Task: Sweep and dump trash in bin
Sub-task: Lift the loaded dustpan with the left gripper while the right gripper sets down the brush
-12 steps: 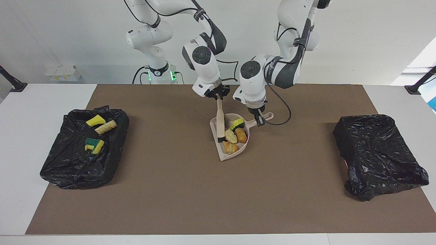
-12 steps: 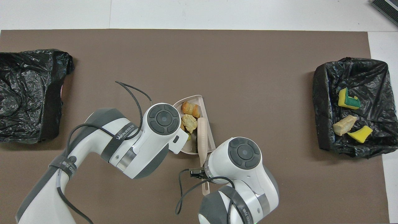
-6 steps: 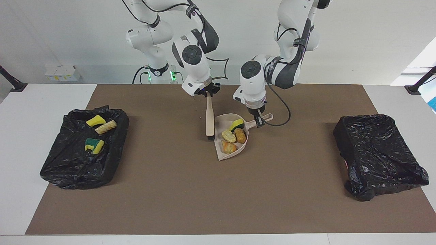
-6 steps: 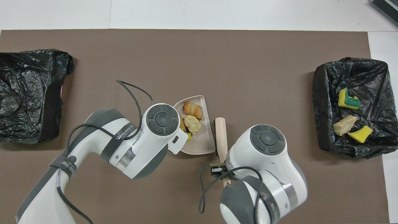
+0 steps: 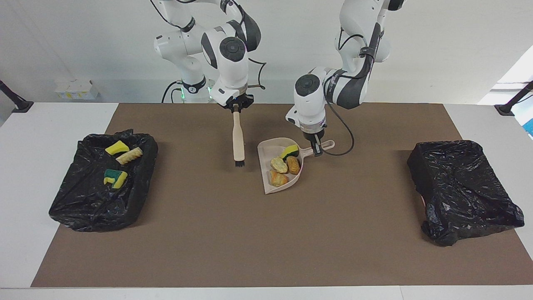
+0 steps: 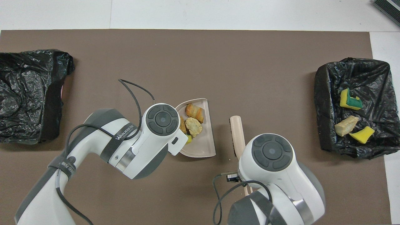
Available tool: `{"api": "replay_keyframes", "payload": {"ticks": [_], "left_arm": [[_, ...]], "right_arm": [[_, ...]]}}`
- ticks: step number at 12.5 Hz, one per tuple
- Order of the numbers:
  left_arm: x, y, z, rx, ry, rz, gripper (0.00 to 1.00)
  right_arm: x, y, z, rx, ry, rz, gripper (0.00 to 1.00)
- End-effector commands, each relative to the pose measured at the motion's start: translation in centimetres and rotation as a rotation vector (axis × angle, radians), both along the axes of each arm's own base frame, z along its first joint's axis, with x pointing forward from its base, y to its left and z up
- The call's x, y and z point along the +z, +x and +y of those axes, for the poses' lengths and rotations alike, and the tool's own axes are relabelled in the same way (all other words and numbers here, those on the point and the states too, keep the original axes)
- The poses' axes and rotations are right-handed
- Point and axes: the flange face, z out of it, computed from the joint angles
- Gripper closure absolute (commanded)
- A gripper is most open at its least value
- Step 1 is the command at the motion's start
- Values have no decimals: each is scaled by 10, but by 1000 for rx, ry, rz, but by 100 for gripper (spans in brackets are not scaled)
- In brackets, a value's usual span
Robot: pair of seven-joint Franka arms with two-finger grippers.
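Brown-matted counter [image 5: 266,250], mid-task. Three trash pieces [image 5: 118,160] binned at frame left; four, apparently, in dustpan [image 5: 275,185], centre, undumped. Left pincer [image 5: 317,149] pinching dustpan handle; right pincer [image 5: 236,107] pinching brush [image 5: 238,141].

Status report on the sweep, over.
Left tool shut on dustpan handle, four trash pieces in pan. Right tool shut on brush, beside the pan. Three scraps already in bin. Nothing in the way.

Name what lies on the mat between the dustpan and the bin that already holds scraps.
In the facing view, only the brush, held by the right gripper, hangs between the dustpan and that bin; the mat there is bare.
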Motion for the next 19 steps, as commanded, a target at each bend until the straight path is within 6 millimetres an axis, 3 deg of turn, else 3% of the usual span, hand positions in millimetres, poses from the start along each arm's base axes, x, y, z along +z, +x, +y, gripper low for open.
{"api": "replay_keyframes", "payload": {"ticks": [1, 4, 5, 8, 10, 13, 15, 16, 17, 18, 19], "left_arm": [[21, 4, 11, -23, 7, -19, 100], [47, 14, 24, -37, -1, -36, 100], [56, 23, 36, -27, -9, -46, 100], [83, 38, 56, -32, -11, -59, 100], [111, 49, 81, -19, -22, -86, 100], [146, 59, 116, -44, -10, -68, 100], [161, 65, 133, -57, -17, -84, 100], [168, 65, 143, -64, -18, -89, 100], [169, 67, 154, -53, -14, -82, 100], [171, 73, 171, -23, -14, -88, 100], [179, 79, 186, 4, -16, -103, 100]], "right_arm": [[7, -23, 14, -16, -21, -26, 100], [10, -41, 34, -33, 15, -28, 100], [6, -51, 49, -36, 14, -41, 100], [-16, -76, 90, -70, 20, -81, 100], [-31, -88, 118, -94, 34, -104, 100], [-69, -100, 162, -88, 38, -97, 100], [-89, -105, 181, -77, 54, -101, 100], [-88, -105, 183, -74, 56, -103, 100], [-82, -104, 187, -69, 55, -106, 63], [-80, -103, 188, -70, 44, -107, 1], [-69, -98, 188, -82, 53, -115, 0]]}}
